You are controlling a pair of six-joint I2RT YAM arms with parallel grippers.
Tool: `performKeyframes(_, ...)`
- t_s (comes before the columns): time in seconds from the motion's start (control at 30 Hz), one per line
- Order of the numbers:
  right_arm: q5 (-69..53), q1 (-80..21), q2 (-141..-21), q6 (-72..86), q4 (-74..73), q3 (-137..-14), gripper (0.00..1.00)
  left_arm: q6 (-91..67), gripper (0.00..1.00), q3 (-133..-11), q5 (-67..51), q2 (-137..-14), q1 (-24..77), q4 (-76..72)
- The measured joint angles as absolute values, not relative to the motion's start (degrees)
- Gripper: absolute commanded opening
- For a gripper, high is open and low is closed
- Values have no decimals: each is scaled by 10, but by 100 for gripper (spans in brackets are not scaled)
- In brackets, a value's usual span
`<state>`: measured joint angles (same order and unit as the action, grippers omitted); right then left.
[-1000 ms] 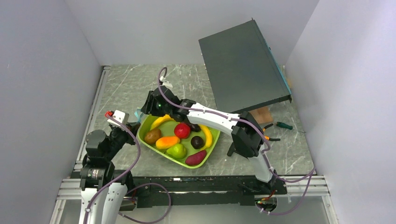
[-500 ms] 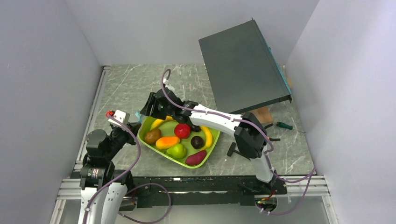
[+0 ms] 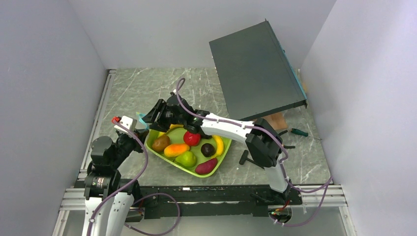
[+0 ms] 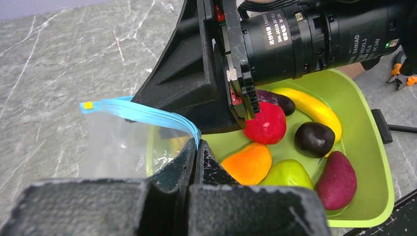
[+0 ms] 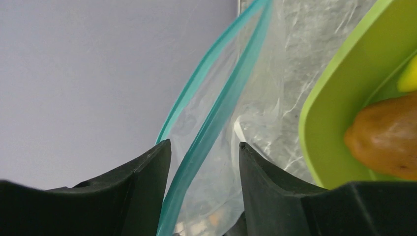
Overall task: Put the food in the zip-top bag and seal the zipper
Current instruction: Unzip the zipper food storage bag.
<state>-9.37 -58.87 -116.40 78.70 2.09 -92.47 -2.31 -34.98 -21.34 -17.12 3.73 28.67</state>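
1. Top external view: the right gripper (image 3: 149, 117) has swung off the lime-green tray's (image 3: 223, 153) rear corner and further left, to the mouth of the zip-top bag (image 4: 115, 147). A loop of the zipper (image 3: 141, 117) now stands up beside it.
2. Judgement: the mouth is being spread open, and loading has not begun. All the food (image 3: 192, 138) lies in the tray. The bag sits just beside the tray's left rim.
3. Left gripper (image 4: 195, 147): fingers pressed together, pinching one end of the zipper.
4. Right wrist view: the right gripper's fingers (image 5: 147, 177) stand partly apart, straddling the teal strip. Gaps show on both sides, so nothing is clamped.
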Motion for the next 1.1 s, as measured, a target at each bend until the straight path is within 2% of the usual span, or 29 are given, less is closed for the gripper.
performKeyframes(0.1, -114, -588, -1170, 830, 49, -917, 51, -23, 0, -350, -213, -171, 39, 287)
performKeyframes(0.2, -132, -588, -1183, 865, 74, -917, 42, -23, 0, -350, -213, -171, 40, 287)
performKeyframes(0.23, -136, -588, -1186, 874, 80, -917, 36, -23, 0, -350, -212, -171, 41, 287)
performKeyframes(0.37, -143, -587, -1193, 903, 102, -906, 0, -23, 0, -350, -211, -171, 42, 288)
performKeyframes(0.4, -144, -587, -1193, 907, 107, -904, 0, -23, 4, -350, -211, -171, 42, 288)
performKeyframes(0.53, -144, -583, -1193, 908, 121, -900, 0, -24, 47, -351, -211, -178, 44, 289)
performKeyframes(0.6, -139, -580, -1193, 888, 126, -900, 0, -30, 63, -357, -207, -184, 45, 298)
performKeyframes(0.63, -138, -579, -1193, 875, 128, -900, 0, -33, 66, -359, -203, -185, 45, 302)
performKeyframes(0.8, -129, -575, -1183, 776, 184, -870, 0, -73, 68, -392, -167, -179, 46, 339)
performKeyframes(0.93, -131, -575, -1162, 688, 226, -817, 0, -150, 76, -503, -106, -192, 46, 418)
performKeyframes(1.1, -135, -575, -1138, 589, 237, -804, 0, -270, 79, -622, -41, -215, 46, 483)
